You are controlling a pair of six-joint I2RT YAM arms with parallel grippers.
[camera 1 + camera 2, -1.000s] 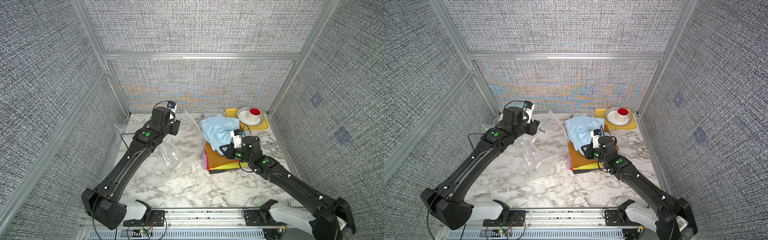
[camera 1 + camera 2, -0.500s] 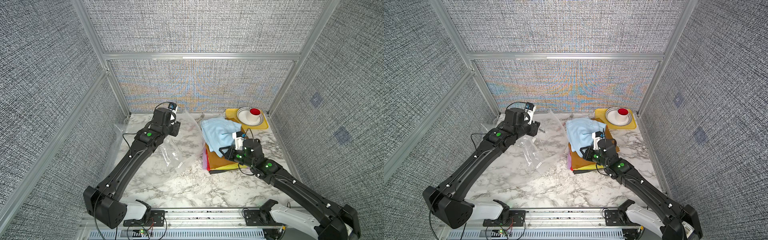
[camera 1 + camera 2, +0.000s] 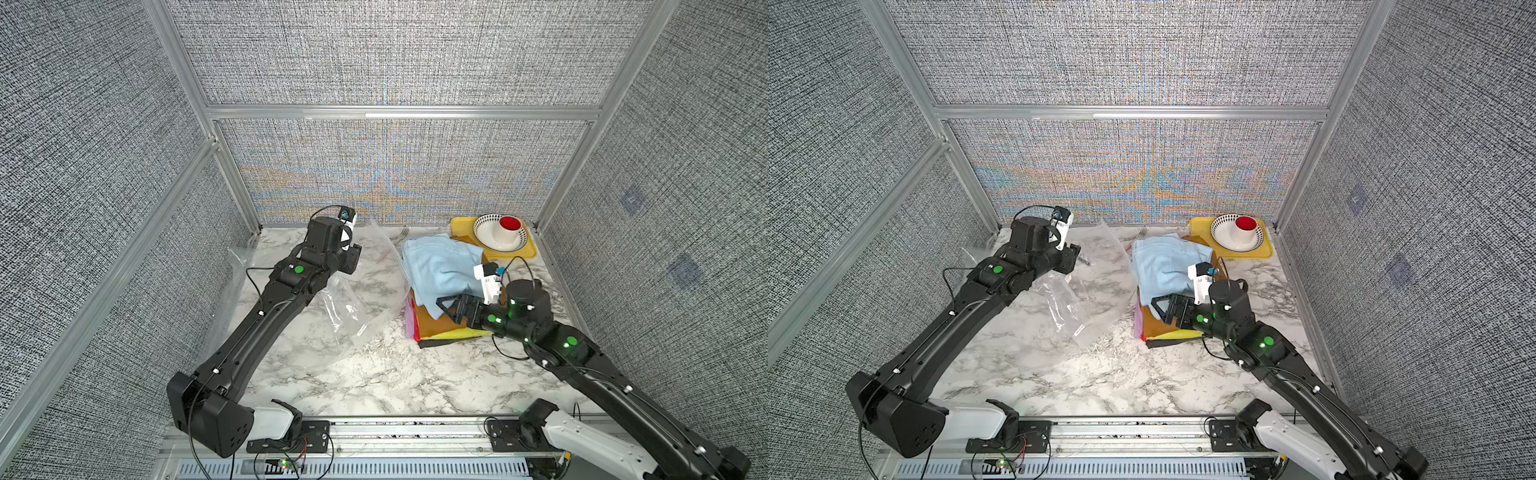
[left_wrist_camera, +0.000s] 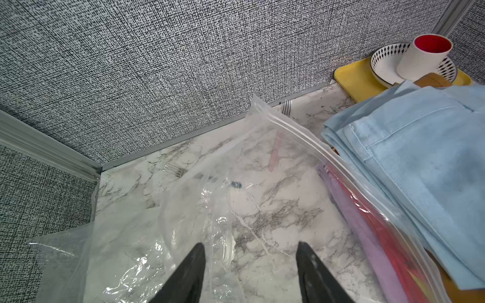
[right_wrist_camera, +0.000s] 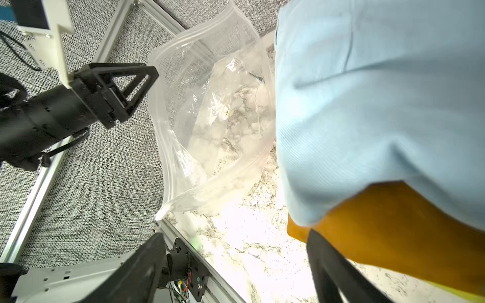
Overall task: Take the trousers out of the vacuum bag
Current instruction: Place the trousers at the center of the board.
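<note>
**Right fingers** (image 5: 328, 267): spread wide, empty, at the near end of the trousers (image 3: 440, 270). The trousers are a stack right of centre, long axis running up the frame, and these fingers are the nearer pair.

**Left fingers** (image 4: 190, 280): half spread, holding nothing, over the bag (image 3: 345, 307). The bag is left of centre, lip against the stack, no cloth visible inside.

**Tray** (image 3: 461, 226), upper right: holds bowl (image 3: 488, 237), cup (image 3: 510, 228).

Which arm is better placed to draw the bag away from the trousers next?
Left, probably. The left gripper hangs open over the bag; the right gripper sits open by the light blue trousers, off the bag.
</note>
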